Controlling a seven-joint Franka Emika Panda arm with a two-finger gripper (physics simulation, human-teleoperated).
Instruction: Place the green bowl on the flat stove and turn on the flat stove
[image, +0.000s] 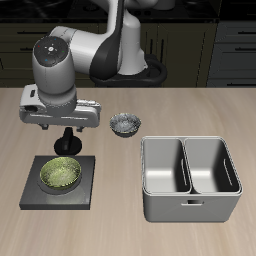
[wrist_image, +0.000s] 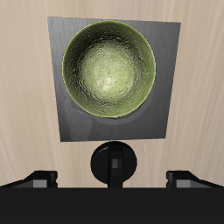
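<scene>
The green bowl (image: 61, 175) sits upright in the middle of the flat stove (image: 33, 192), a dark grey square plate near the table's front edge. In the wrist view the bowl (wrist_image: 109, 67) covers most of the stove (wrist_image: 70, 124), and the black round knob (wrist_image: 113, 163) stands at the stove's edge. My gripper (image: 68, 146) hangs over the stove's back edge, just above the knob. It is open and empty. In the wrist view its fingertips (wrist_image: 40, 179) stand wide apart on either side of the knob, with the gripper (wrist_image: 113, 180) centred on it.
A grey-white patterned bowl (image: 124, 124) stands farther back, mid-table. A grey two-compartment metal tray (image: 190, 203) stands beside the stove near the front edge.
</scene>
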